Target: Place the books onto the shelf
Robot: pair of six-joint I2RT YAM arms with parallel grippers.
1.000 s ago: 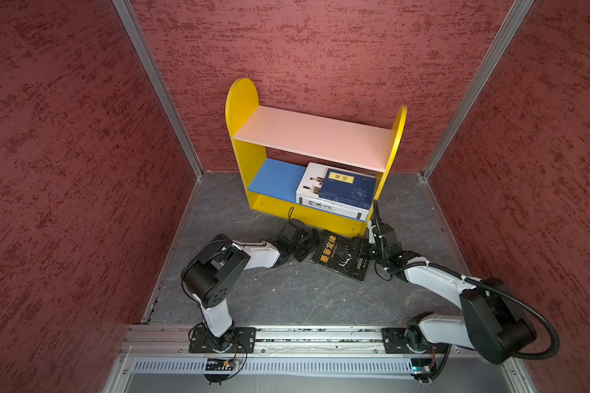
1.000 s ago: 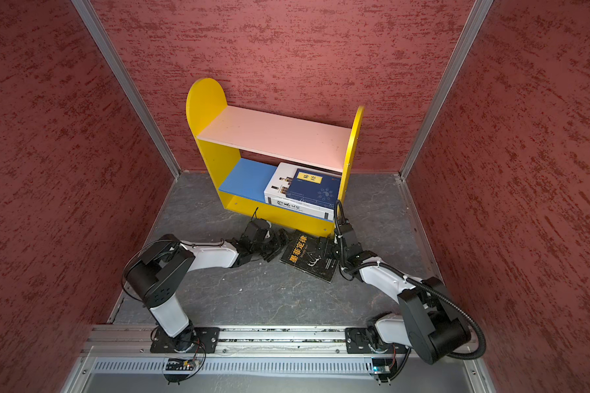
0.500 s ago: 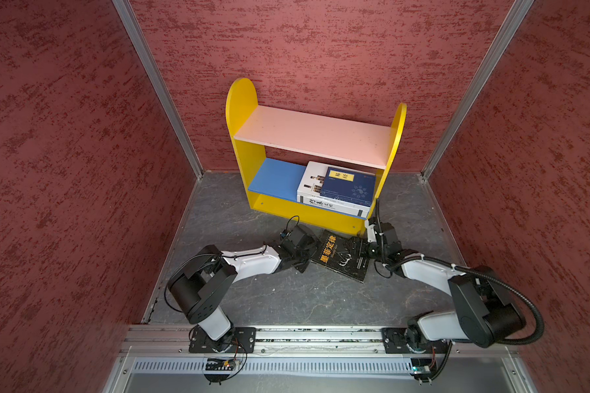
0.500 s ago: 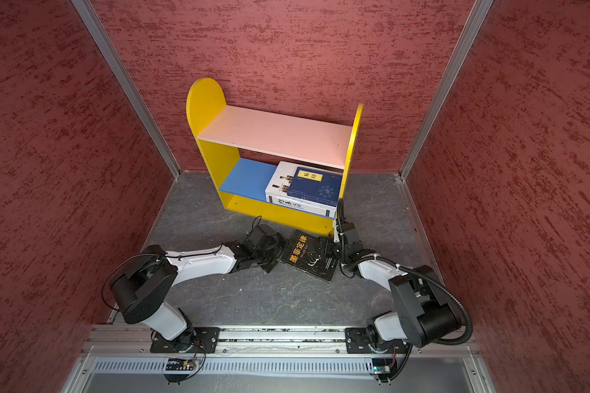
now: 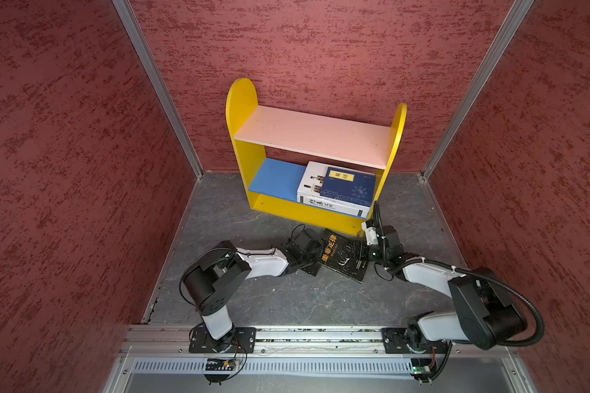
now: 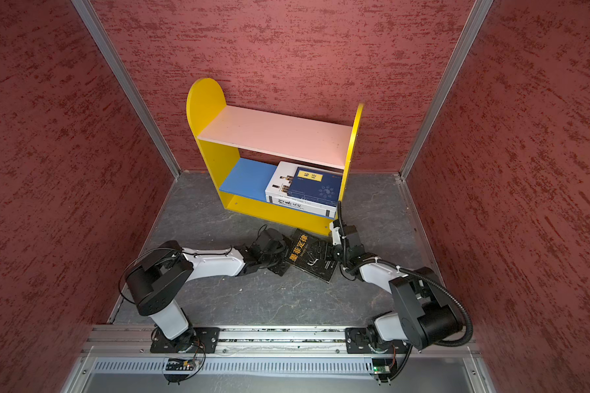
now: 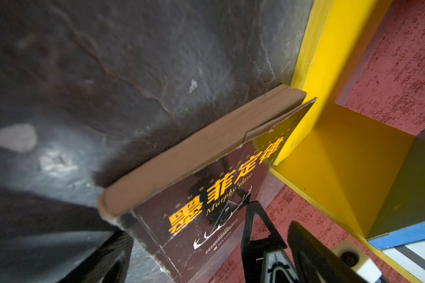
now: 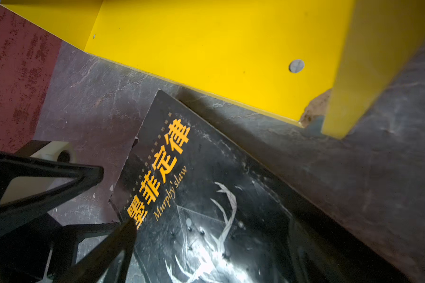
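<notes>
Left end effector (image 5: pixel 315 260) and right end effector (image 5: pixel 363 250), both apart, may shove the black book (image 5: pixel 343 255) against the shelf (image 5: pixel 286 208).

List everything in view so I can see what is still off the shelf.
shelf: one, yellow sides, pink upper board, blue lower board; at the back.
white book: at least one, flat on the blue lower board, right end.
navy book: at least one, yellow label, on the white book.
black book: one, orange characters, on the floor before the shelf.
floor: grey.
walls: three, red.
rail: one, metal, front.
left hand: black, open, at the black book's left edge.
right hand: black, open, at its right edge.
</notes>
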